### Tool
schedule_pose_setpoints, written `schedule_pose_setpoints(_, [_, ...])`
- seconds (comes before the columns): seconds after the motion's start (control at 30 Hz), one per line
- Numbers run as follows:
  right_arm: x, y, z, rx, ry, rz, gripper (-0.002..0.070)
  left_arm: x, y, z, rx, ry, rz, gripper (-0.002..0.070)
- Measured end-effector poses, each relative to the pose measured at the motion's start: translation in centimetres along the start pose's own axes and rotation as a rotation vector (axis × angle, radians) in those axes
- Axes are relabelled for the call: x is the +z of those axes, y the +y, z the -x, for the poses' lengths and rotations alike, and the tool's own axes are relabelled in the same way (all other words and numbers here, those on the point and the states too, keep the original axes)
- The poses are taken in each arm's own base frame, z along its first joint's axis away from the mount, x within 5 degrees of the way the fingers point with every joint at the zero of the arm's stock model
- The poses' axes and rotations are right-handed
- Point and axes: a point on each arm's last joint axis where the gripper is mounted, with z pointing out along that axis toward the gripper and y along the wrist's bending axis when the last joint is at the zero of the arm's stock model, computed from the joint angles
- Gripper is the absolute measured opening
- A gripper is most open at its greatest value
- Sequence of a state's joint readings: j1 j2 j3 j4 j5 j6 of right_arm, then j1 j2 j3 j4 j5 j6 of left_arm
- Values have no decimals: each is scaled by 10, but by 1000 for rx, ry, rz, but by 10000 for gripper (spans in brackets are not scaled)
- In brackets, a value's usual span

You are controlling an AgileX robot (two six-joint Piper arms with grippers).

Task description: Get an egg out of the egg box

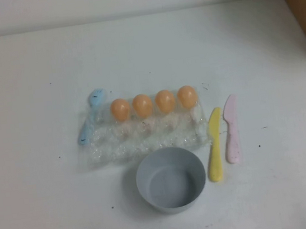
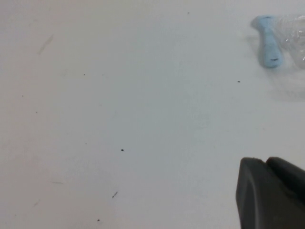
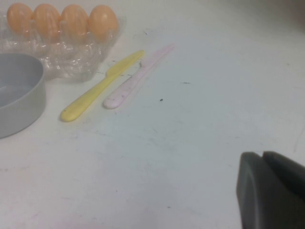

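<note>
Along the far row of the egg box (image 1: 145, 139) sit four eggs; the rightmost egg (image 1: 187, 96) could roll if my right gripper (image 3: 271, 191) pinches off-centre. Left gripper (image 2: 269, 193) is parked; both grippers are shut.

Four eggs (image 1: 154, 103) sit open from above in the far row of the egg box (image 1: 145, 138), with bare table (image 1: 145, 53) beyond them. A grey bowl (image 1: 171, 179) crowds the box's near edge, a blue spoon (image 1: 91, 122) lies under its left end, and a yellow knife (image 1: 215, 144) and pink knife (image 1: 231, 129) lie just to its right. The left gripper (image 2: 271, 195) and right gripper (image 3: 271, 191) both sit over bare table, well apart from the box.
</note>
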State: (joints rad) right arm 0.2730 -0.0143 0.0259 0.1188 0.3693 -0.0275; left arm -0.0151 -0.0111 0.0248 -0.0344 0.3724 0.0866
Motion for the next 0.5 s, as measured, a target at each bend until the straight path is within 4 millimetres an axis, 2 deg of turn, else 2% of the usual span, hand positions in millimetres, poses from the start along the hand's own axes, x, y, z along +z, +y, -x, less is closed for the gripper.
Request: schedule_pose_setpoints(0.5, [0, 0, 0, 2, 0, 1, -17, 0, 0, 0, 8, -2, 3, -5])
